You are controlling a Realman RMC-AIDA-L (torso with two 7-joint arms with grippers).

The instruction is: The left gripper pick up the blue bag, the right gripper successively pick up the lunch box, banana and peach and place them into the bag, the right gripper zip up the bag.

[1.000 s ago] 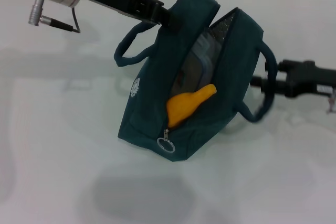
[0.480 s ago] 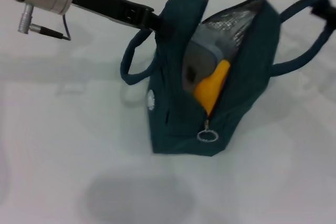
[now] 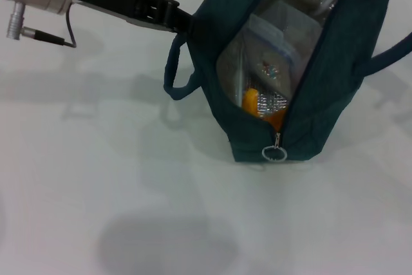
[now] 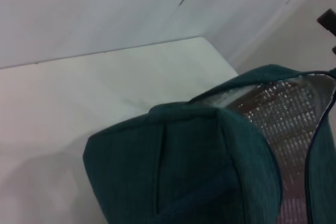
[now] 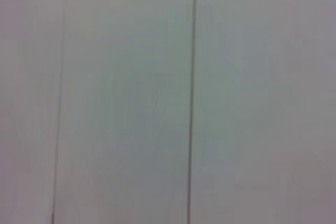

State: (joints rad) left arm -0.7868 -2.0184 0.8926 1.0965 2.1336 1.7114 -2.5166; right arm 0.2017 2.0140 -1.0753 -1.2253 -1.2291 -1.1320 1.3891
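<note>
My left tool point(image 3: 188, 22) is clenched on the left rim of the blue bag point(image 3: 241, 104), propping it upright on the desk point(image 3: 96, 178) with its mouth gaping. Inside I see the lunch box point(image 3: 273, 53) and the banana point(image 3: 252, 101) low beside the zipper; no peach that I can make out. My right tool is open. I judge the packing is near its end: next comes the peach if missing, then a pinch on the zipper ring point(image 3: 274, 154).
</note>
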